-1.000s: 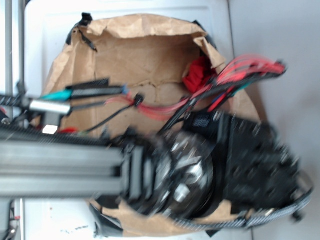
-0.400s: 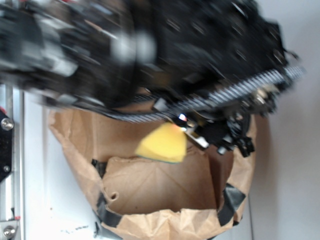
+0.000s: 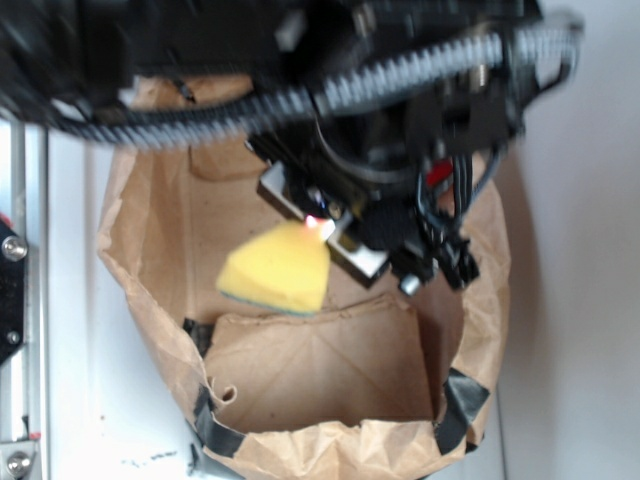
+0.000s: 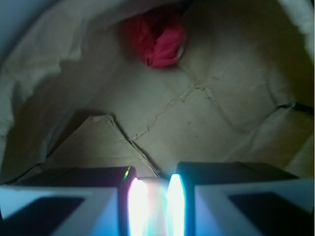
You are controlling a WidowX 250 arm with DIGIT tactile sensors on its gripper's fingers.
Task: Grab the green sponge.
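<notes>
Closest to the wrist camera, the pincer [image 4: 153, 206] shows as two dark pads standing close together with only a thin, glaring white strip between them. That strip is too washed out to identify in this view. In the overhead view the pincer [image 3: 335, 240] is pinching the green sponge [image 3: 275, 272] by one corner. The sponge is a yellow wedge with a thin dark green layer along its lower edge, and it juts out sideways from the pincer toward the table's left edge. Its long axis lies roughly level, and it seems to hang above the bag floor rather than rest on it (a judgement, since blur hides any shadow). It hangs inside an open brown paper bag [image 3: 150, 300] whose crumpled walls rise on all sides and are patched with black tape at the near corners. Farther in, at the back of the bag, a red cloth wad [image 4: 156, 37] lies well apart from the pincer. The bag sits on a pale table [image 3: 75, 400]. Judging from this, the grab looks made, and the bag walls leave little room sideways.
</notes>
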